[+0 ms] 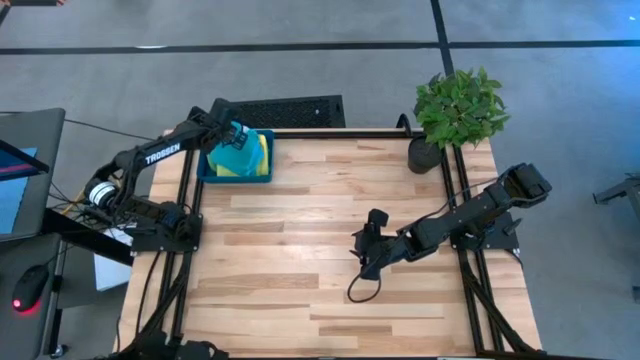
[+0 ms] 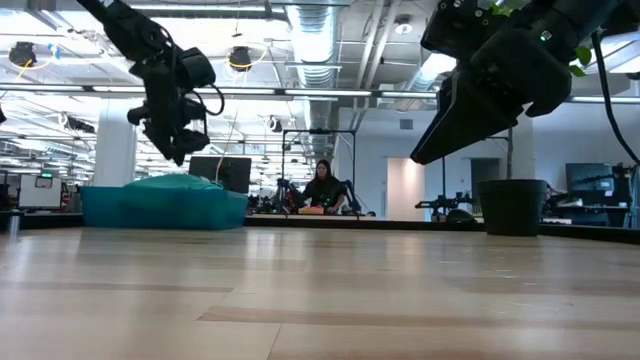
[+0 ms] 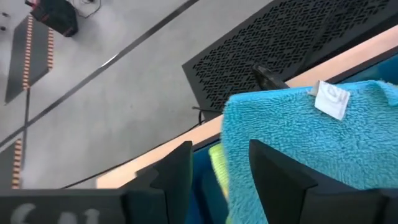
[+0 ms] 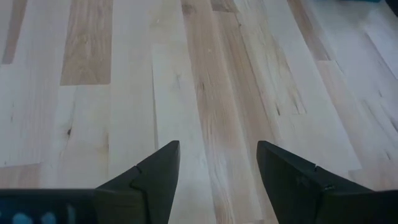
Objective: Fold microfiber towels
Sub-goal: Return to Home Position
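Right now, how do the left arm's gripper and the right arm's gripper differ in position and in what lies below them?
The left gripper hangs over the blue plastic bin at a left corner of the light wooden table; the right gripper hangs over its middle. Below the left gripper lies the teal terry towel; below the right gripper, only bare wood. Both have open fingers and hold nothing.

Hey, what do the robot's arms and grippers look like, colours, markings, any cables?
Both arms are dark and jointed. The left arm bears white TROSSEN lettering; the right arm has a black cable loop near its wrist. The left gripper and right gripper each have two dark, flat, wedge-shaped fingers.
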